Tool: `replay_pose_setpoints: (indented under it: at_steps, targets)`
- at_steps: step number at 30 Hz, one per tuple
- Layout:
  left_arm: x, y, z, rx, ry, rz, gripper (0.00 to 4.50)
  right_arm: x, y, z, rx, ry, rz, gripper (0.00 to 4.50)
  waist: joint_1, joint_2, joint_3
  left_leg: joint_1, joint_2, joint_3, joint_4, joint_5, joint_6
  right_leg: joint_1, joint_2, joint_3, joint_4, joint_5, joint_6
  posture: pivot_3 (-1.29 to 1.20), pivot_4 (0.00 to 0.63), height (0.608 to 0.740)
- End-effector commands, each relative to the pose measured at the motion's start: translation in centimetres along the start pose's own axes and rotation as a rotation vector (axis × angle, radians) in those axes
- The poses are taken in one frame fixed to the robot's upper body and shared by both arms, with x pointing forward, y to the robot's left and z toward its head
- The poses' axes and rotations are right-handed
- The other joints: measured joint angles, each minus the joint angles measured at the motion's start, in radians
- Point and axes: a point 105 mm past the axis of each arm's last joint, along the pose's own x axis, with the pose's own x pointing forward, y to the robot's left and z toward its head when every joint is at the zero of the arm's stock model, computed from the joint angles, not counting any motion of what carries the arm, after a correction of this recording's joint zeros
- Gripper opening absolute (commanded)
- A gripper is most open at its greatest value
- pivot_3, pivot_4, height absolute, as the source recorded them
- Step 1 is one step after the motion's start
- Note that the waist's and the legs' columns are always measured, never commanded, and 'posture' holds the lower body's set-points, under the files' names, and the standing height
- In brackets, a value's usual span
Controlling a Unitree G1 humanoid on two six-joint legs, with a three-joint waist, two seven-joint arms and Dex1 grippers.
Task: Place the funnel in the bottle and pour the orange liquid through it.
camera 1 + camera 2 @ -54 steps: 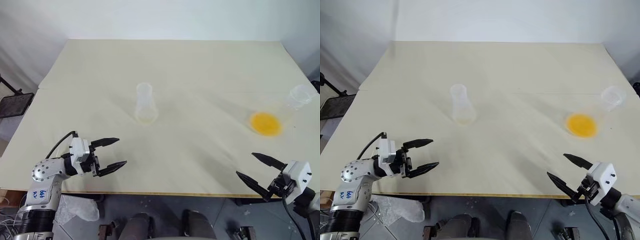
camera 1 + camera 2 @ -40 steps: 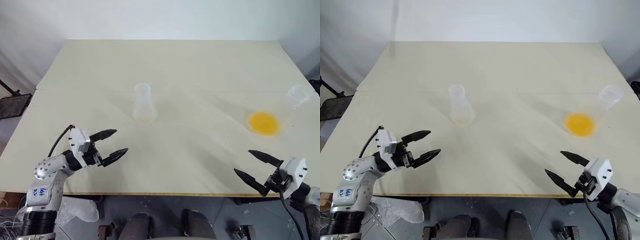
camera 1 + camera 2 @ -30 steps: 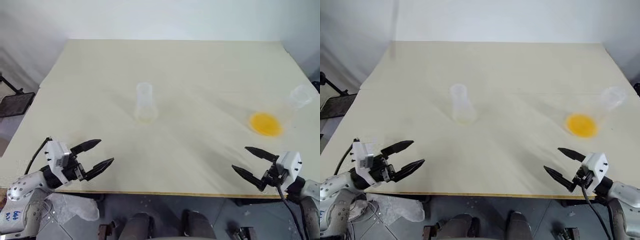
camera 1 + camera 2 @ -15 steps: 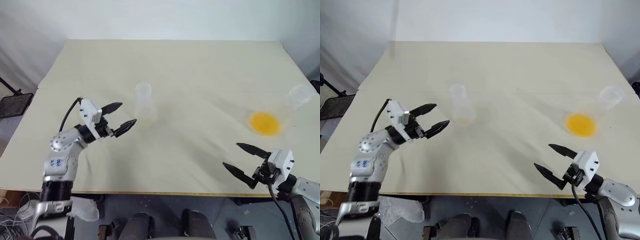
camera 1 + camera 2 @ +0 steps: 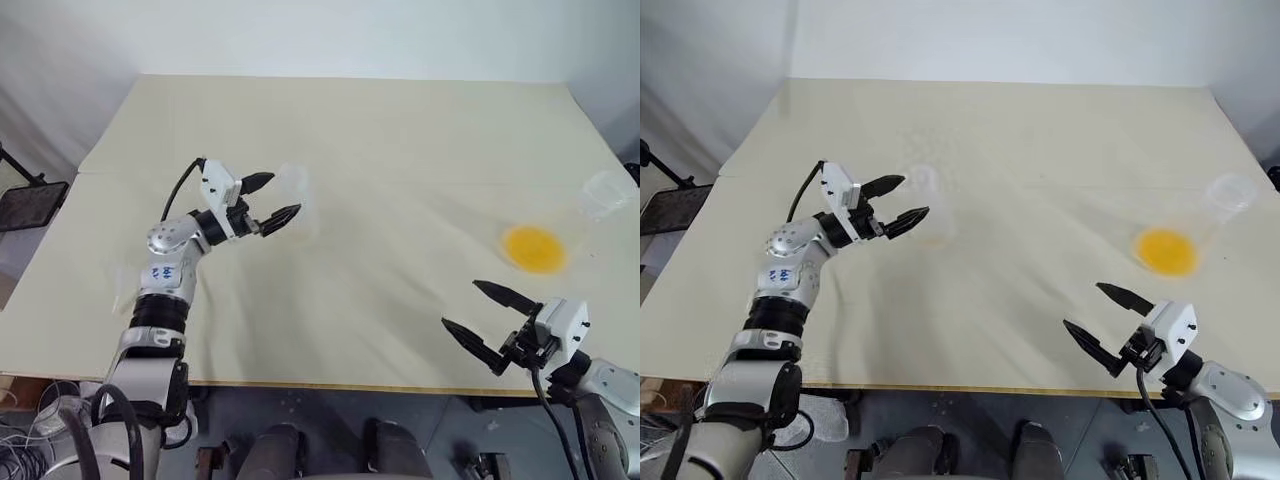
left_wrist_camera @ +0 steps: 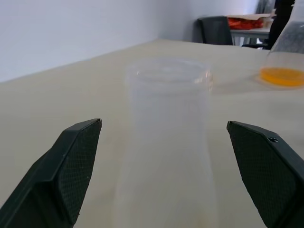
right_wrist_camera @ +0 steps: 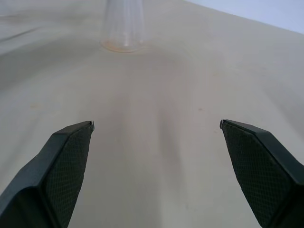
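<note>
So the left gripper (image 5: 270,200) with its two black fingers has swung up from near the table's front edge and reached right out to the small clear conical bottle (image 5: 296,200), which now sits just past its spread fingertips, lined up with the gap between them.

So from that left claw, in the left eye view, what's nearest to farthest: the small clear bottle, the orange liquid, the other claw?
1. The bottle, right at the left claw tips.
2. The right claw, at the table's near right edge.
3. The orange liquid, at the far right; close to call with the right claw.
</note>
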Motion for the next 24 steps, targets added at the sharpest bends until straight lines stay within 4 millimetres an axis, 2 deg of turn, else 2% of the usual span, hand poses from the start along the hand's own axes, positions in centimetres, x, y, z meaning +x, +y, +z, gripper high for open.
replay_pose_setpoints:
  at_steps: [1, 6, 7, 13, 15, 19, 24]
  targets:
    - [1.0, -0.3, 0.8, 0.036, -0.029, -0.046, 4.5, 0.0, 0.3, 1.0, -0.032, -0.034, -0.005, 4.46, -0.001, 0.0, 0.0, 0.0, 0.0, 0.0, 0.0, 0.0, 0.0, 0.0, 0.0, 0.0, 0.0, 0.0, 0.0, 0.0, 0.15, 0.74]
    - [2.4, -0.1, 0.6, 0.015, -0.002, -0.058, 4.5, -0.1, 0.5, 1.0, -0.034, -0.032, -0.014, 4.46, 0.0, -0.001, 0.0, 0.0, 0.0, 0.0, 0.0, 0.0, 0.0, 0.0, 0.0, 0.0, 0.0, 0.0, 0.0, 0.0, 0.15, 0.74]
    - [2.5, 0.0, 0.6, 0.009, -0.001, -0.052, 4.09, -0.1, 0.5, 1.1, -0.035, -0.032, -0.015, 4.5, 0.0, -0.001, 0.001, 0.0, 0.0, 0.0, 0.0, 0.0, 0.0, 0.0, 0.0, 0.0, 0.0, 0.0, 0.0, 0.0, 0.15, 0.74]
    - [2.0, 0.6, 0.6, -0.003, 0.002, -0.047, 2.38, -0.2, 0.5, 1.3, -0.037, -0.036, -0.021, 4.5, -0.002, -0.002, 0.001, 0.0, 0.0, 0.0, 0.0, 0.0, 0.0, 0.0, 0.0, 0.0, 0.0, 0.0, 0.0, 0.0, 0.15, 0.74]
    - [1.8, 0.7, 0.7, 0.001, 0.0, -0.052, 2.35, -0.1, 0.4, 1.5, -0.037, -0.04, -0.019, 4.5, -0.002, -0.002, 0.001, 0.0, 0.0, 0.0, 0.001, 0.0, 0.0, 0.0, 0.0, 0.0, 0.0, 0.0, 0.0, 0.0, 0.15, 0.74]
    - [1.7, 0.1, 1.3, 0.016, -0.025, -0.104, 2.35, 0.3, -0.5, 3.1, -0.009, -0.107, -0.059, 4.5, -0.003, -0.002, 0.001, 0.0, 0.0, 0.0, 0.001, 0.0, 0.0, 0.0, 0.0, 0.0, 0.0, 0.0, 0.0, 0.0, 0.15, 0.74]
    - [2.5, -1.9, 3.2, 0.055, -0.09, -0.247, 2.35, 0.3, -0.7, 3.6, 0.007, -0.126, -0.061, 4.5, 0.002, -0.003, 0.002, -0.002, 0.0, -0.002, 0.001, 0.0, 0.0, 0.0, 0.0, -0.002, 0.0, 0.0, 0.0, 0.0, 0.15, 0.74]
